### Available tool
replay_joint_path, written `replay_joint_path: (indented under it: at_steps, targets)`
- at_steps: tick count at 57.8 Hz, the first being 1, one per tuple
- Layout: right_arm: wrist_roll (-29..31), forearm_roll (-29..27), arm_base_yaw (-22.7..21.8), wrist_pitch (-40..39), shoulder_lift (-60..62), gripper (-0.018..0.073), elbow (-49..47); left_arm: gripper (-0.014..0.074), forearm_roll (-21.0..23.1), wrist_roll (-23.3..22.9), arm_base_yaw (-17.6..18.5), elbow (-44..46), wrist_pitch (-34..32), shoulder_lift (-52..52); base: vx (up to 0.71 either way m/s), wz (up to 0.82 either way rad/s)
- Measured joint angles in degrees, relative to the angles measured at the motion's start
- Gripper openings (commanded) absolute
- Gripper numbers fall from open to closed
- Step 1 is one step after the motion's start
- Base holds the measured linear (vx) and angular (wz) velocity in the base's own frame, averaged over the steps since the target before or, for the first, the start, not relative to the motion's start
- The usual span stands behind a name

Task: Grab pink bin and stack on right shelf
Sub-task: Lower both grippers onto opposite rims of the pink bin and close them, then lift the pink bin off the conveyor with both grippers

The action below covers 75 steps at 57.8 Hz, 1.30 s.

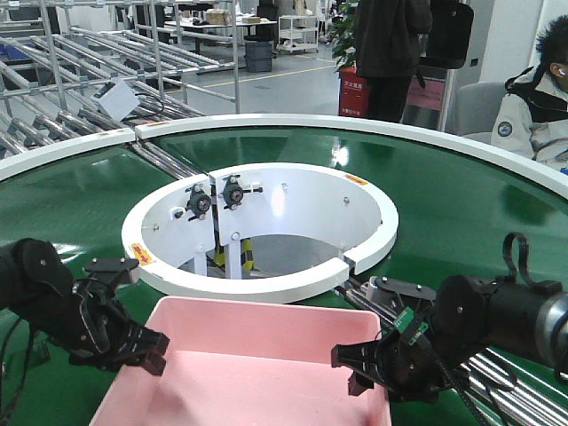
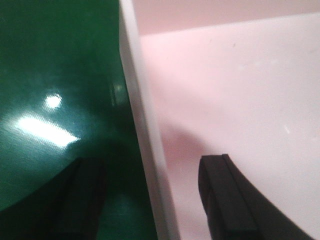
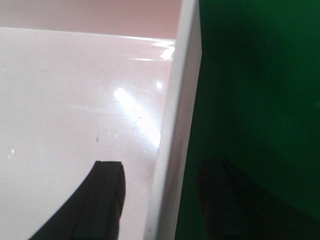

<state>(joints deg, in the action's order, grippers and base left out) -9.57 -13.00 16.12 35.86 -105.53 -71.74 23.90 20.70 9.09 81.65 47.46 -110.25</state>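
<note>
The pink bin (image 1: 248,364) sits on the green round belt (image 1: 461,195) at the near edge of the front view. My left gripper (image 1: 149,348) is open and straddles the bin's left wall, one finger (image 2: 225,200) inside the bin (image 2: 240,90) and one outside over the belt (image 2: 60,60). My right gripper (image 1: 357,368) is open and straddles the right wall, one finger (image 3: 107,200) inside the bin (image 3: 75,90) and one outside over the belt (image 3: 260,75). A gap shows between each finger and the wall. The right shelf is out of view.
The white inner ring (image 1: 266,282) around the belt's central hole lies just behind the bin. Metal roller rails (image 1: 89,53) run at the back left, and more rails (image 1: 510,377) lie under my right arm. A seated person (image 1: 537,98) and a standing person (image 1: 390,44) are at the back right.
</note>
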Motion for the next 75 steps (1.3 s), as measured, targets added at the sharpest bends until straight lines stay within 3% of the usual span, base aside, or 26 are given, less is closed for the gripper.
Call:
replay_joint_path:
  at_steps: [12, 16, 24, 28, 49, 62, 75]
  targets:
    - [0.00, -0.32, 0.00, -0.06, -0.20, 0.0244, 0.00, 0.0465, 0.06, 0.00, 0.00, 0.00, 2.64, -1.76, 0.00, 0.00]
    - [0.00, -0.72, 0.00, -0.06, -0.20, 0.0169, 0.00, 0.0385, 0.08, 0.00, 0.00, 0.21, 3.73, -1.76, 0.00, 0.00]
    - [-0.34, -1.26, -0.12, 0.19, -0.20, -0.0017, 0.00, 0.0125, 0.12, 0.00, 0.00, 0.28, 5.61, -1.66, 0.00, 0.00]
    - [-0.46, -1.41, -0.14, 0.11, -0.20, -0.0014, 0.00, -0.0012, -0.20, -0.49, 0.00, 0.28, 6.36, -1.44, 0.00, 0.00]
    - [-0.83, -0.40, -0.19, 1.71, 9.84, -0.0008, -0.35, -0.0008, 2.33, -1.24, -0.06, 0.02, 5.64, 11.17, 0.00, 0.00]
    - [-0.79, 1.78, -2.46, 11.48, 19.89, -0.0008, -7.72, -0.0004, 7.29, -3.12, 1.10, -3.18, 3.87, 24.24, 0.00, 0.00]
    - [-0.47, 2.72, -2.66, 15.81, 27.09, -0.0008, -9.23, -0.0001, 8.21, -6.24, 3.21, -7.72, 2.36, 33.63, 0.00, 0.00]
